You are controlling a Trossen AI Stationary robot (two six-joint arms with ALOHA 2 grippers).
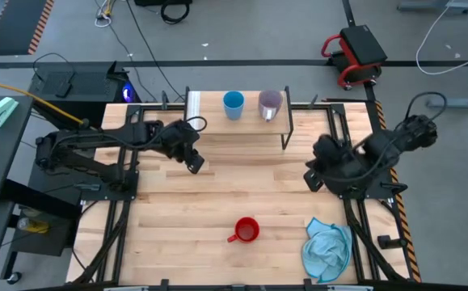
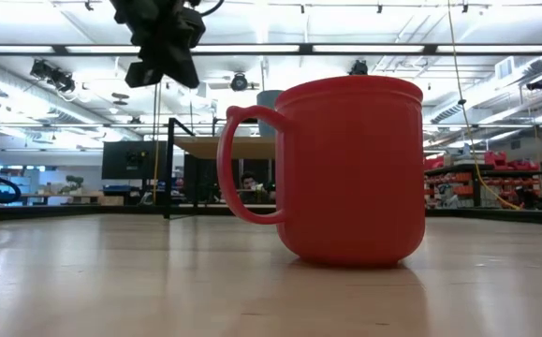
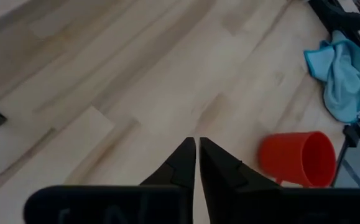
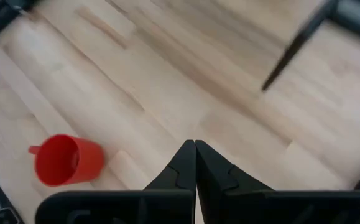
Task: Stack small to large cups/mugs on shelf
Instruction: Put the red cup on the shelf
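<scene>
The red mug stands upright on the tabletop near the near edge, handle toward the left; it fills the low view and shows in both wrist views. The light blue cup and the purple-grey mug stand on the shelf at the far edge. My left gripper hovers shut above the left middle of the table, holding nothing. My right gripper hovers shut at the right, also empty.
A crumpled light blue cloth lies at the table's near right corner, right of the red mug. The shelf's black legs stand on the far part of the table. Bare wood lies between the two grippers.
</scene>
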